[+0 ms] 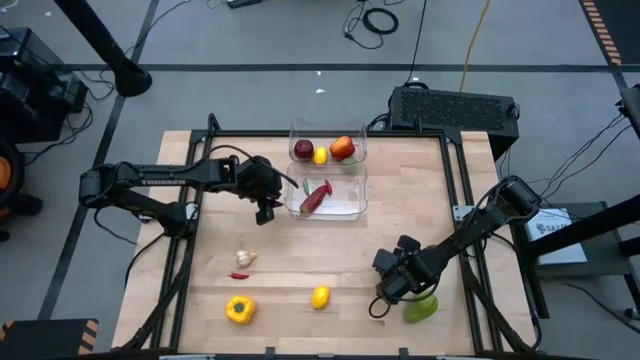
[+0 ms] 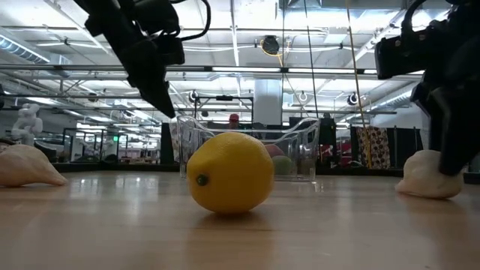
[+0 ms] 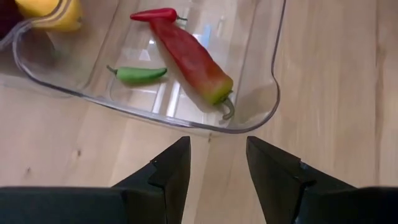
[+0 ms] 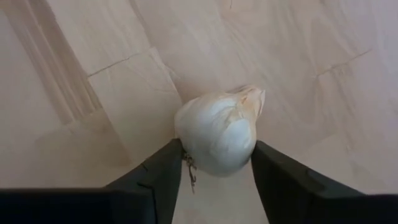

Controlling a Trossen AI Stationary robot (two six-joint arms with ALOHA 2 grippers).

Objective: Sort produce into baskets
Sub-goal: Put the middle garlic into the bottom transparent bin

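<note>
From above, the desk carries two clear baskets at its far middle. The farther basket holds a dark red apple, a lemon and a red apple; the nearer basket holds a long red pepper, a green chilli and a red chilli. Left loose at the near side are a garlic bulb, a small red chilli, a yellow pepper, a lemon and a green pepper. The left gripper hangs just left of the nearer basket; the right gripper is low at the near right, beside the green pepper.

The low view puts the lemon in front, with pale bulbs at both edges. The bulb at the picture's right sits under a dark arm, probably the right one, though this view alone does not settle it.

The left wrist view shows that gripper's jaws apart and empty, short of the basket rim; inside lie the red pepper, a green chilli and a red chilli, the last two also seen from above.

The right wrist view shows this garlic bulb, hidden from above by the arm. The right gripper's jaws are open around it, close on both sides, not yet squeezing. Garlic is light, firm and papery, so it may slip or shed skin; best held across its widest middle with modest pressure.
</note>
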